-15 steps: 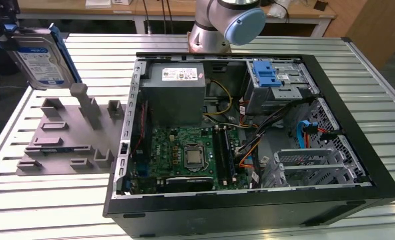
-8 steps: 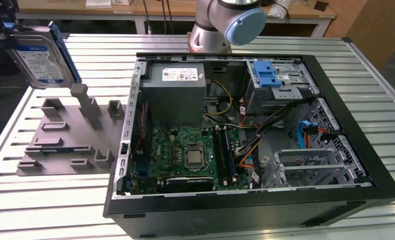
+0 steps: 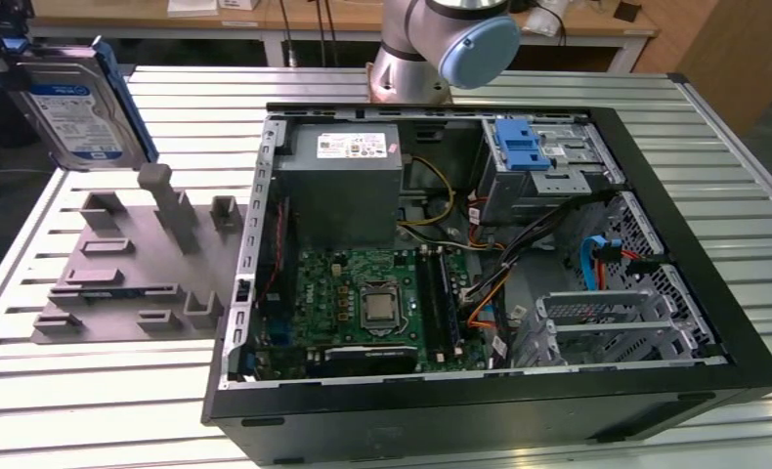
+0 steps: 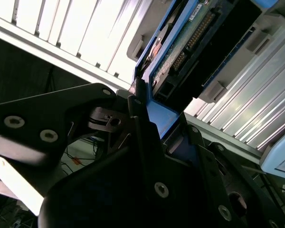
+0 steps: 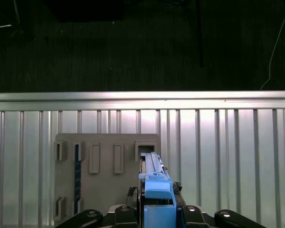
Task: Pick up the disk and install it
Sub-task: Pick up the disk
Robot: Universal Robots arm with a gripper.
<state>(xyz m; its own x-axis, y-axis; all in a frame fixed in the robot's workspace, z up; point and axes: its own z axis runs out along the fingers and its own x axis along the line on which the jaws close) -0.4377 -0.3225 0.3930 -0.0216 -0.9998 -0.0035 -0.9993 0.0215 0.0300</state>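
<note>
The disk (image 3: pixel 76 106), silver-grey with a blue-and-white label and blue side rails, hangs upright in the air at the exterior view's far left, above the grey slotted fixture (image 3: pixel 132 259). My gripper (image 3: pixel 6 49) is shut on its upper end. In the first wrist view the disk (image 5: pixel 154 176) shows edge-on, its blue rail clamped in the gripper (image 5: pixel 156 211), with the fixture (image 5: pixel 102 180) below. The second wrist view shows the disk's underside and connector (image 4: pixel 192 35) held between the black fingers (image 4: pixel 141 124). The open computer case (image 3: pixel 249 254) lies to the exterior view's right.
Inside the case sit a grey power supply box (image 3: pixel 347 181), a green motherboard (image 3: pixel 366 308) and a grey drive cage with a blue latch (image 3: pixel 527 147). Loose cables (image 3: pixel 581 259) cross the case. The arm's base (image 3: pixel 428 49) stands behind it on the slatted metal table (image 3: pixel 100 391).
</note>
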